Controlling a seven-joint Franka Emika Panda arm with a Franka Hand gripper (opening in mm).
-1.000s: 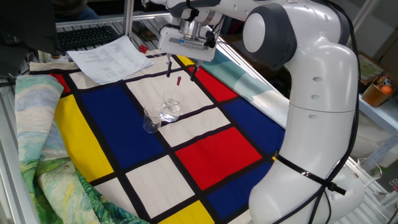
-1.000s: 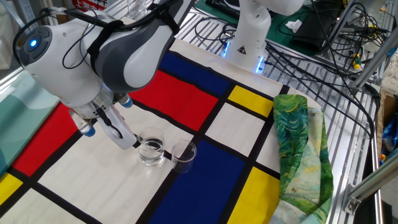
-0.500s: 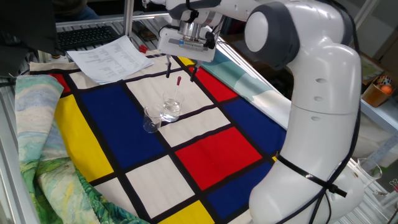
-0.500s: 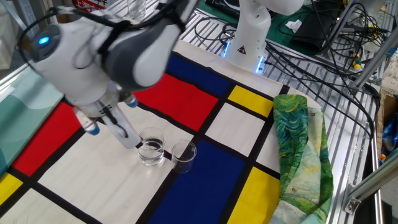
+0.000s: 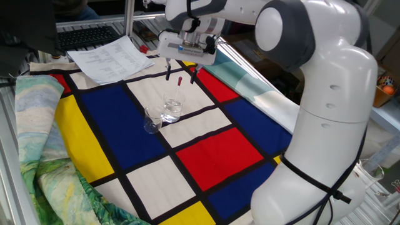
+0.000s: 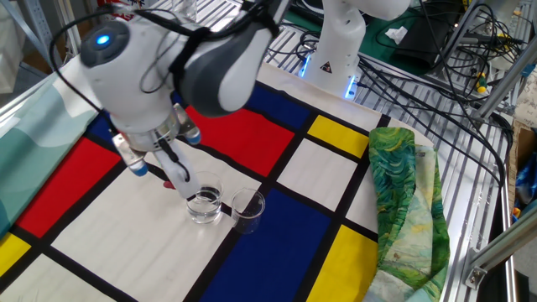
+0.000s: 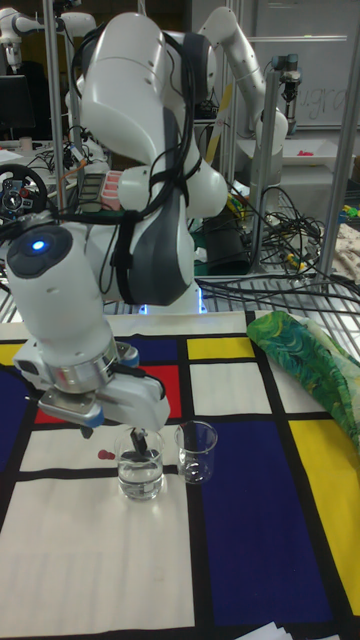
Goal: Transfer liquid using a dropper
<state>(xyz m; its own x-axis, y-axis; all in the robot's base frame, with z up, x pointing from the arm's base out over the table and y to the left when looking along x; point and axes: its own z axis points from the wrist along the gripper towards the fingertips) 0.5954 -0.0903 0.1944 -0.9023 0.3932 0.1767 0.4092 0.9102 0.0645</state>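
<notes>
Dropper: I see it standing tilted in the water-filled beaker, red bulb up.
Fingers: spread wide, straddling the bulb, not touching.
Second beaker: just beside the first, nearer left.
Desk: colour-block cloth.

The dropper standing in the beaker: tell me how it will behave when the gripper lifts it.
The dropper is a slim clear tube, so probably light and fragile. It leans in the beaker, so a nudge may tip or rattle both. The open gripper straddles its red bulb, which likely squashes.
</notes>
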